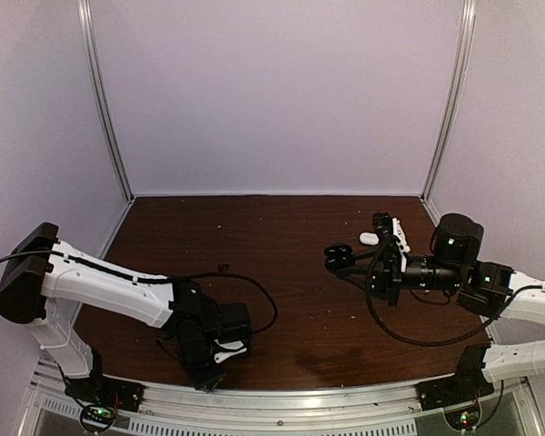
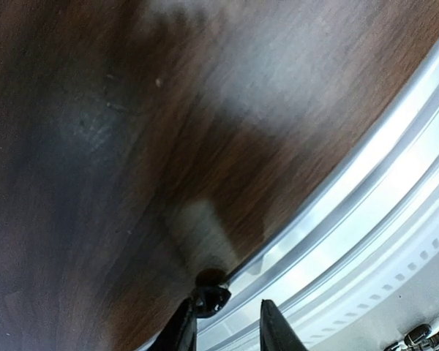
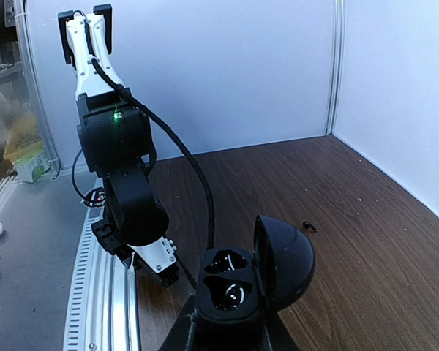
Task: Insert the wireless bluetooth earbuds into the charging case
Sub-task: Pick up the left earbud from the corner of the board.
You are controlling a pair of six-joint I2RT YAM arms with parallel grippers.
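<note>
Right pincer pinches the open black charging case: long axis running out along the fingers, hollows facing the wrist, lid swung right. Left pincer stands slightly parted over the surface.

The left arm is folded low, elbow bent back on itself. The left gripper points steeply down, and its fingers stand a little apart. The right arm reaches out nearly level. The right gripper is clamped on a black charging case, which sits between its fingertips with the lid open.
</note>
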